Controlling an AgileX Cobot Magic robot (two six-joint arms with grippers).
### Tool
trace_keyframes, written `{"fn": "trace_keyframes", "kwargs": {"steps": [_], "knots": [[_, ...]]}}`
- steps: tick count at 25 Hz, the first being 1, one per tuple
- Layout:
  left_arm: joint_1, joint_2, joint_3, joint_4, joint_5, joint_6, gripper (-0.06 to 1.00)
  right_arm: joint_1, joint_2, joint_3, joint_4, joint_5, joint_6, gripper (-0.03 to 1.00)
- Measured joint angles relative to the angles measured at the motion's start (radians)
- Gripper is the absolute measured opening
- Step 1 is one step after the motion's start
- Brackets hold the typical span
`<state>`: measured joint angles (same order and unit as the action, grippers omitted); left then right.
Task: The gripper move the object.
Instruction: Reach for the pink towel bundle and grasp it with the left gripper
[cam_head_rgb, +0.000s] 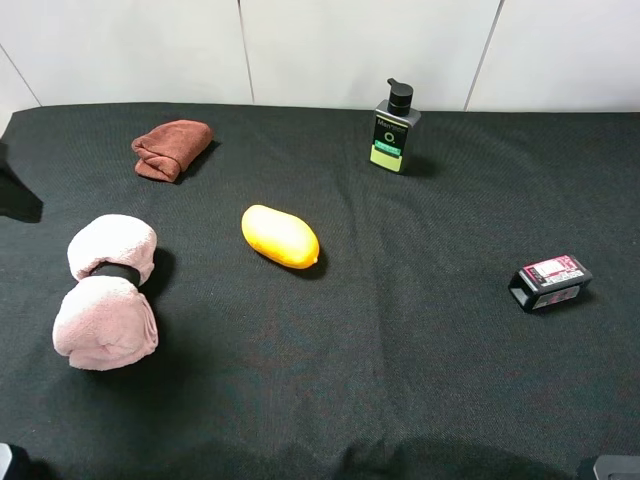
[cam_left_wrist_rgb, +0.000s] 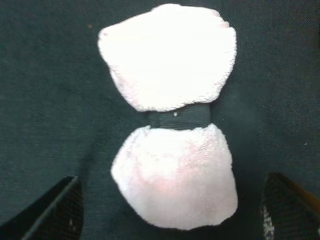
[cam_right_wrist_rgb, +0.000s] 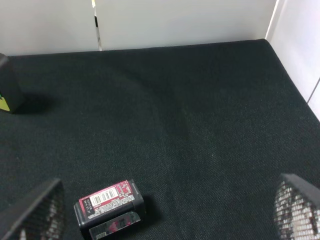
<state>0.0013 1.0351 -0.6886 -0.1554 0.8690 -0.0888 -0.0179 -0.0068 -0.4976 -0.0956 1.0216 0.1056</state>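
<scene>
As the high camera shows it, table (cam_head_rgb: 400, 350): covered edge to edge in black woven cloth, with white wall panels behind the far edge.
Object: pale pink fluffy rolled towel (cam_head_rgb: 108, 292), lying flat on the left side of the table toward the near edge; two puffed lobes, one nearer the wall and one nearer the front.
Band (cam_head_rgb: 118, 272): black, cinched round the towel's waist between the lobes.
Mango (cam_head_rgb: 280, 236): yellow-orange, on its side near the table's middle, well apart from the towel.
Brown cloth (cam_head_rgb: 172, 149): reddish-brown, folded, toward the far edge beyond the towel, and apart from it.
Pump bottle (cam_head_rgb: 396, 128): dark with a green label, upright near the far edge, right of centre.
Small box (cam_head_rgb: 550, 282): black with a red-and-white barcoded label, lying on the right side of the table.
Left gripper (cam_left_wrist_rgb: 170, 212): jaws spread wide; only the two dark fingers (cam_left_wrist_rgb: 50, 210) show, one on each side of the towel's nearer lobe, neither touching it.
Right gripper (cam_right_wrist_rgb: 167, 215): jaws spread wide over bare cloth, holding nothing; the small box lies near one fingertip, clear of it.
</scene>
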Motion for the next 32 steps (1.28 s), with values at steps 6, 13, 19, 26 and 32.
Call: {"fn": "trace_keyframes", "kwargs": {"steps": [6,13,19,26,32], "knots": [[0.0,0.039,0.0,-0.035,-0.013,0.021,0.76,0.0,0.0,0.0,0.0,0.0,0.0,0.63],[0.0,0.039,0.0,-0.016,-0.03,0.064,0.76,0.0,0.0,0.0,0.0,0.0,0.0,0.63],[0.0,0.039,0.0,0.05,-0.029,0.066,0.76,0.0,0.0,0.0,0.0,0.0,0.0,0.63],[0.0,0.066,0.0,0.075,-0.03,0.066,0.76,0.0,0.0,0.0,0.0,0.0,0.0,0.63],[0.0,0.111,0.0,0.089,-0.048,0.066,0.76,0.0,0.0,0.0,0.0,0.0,0.0,0.63]]}}
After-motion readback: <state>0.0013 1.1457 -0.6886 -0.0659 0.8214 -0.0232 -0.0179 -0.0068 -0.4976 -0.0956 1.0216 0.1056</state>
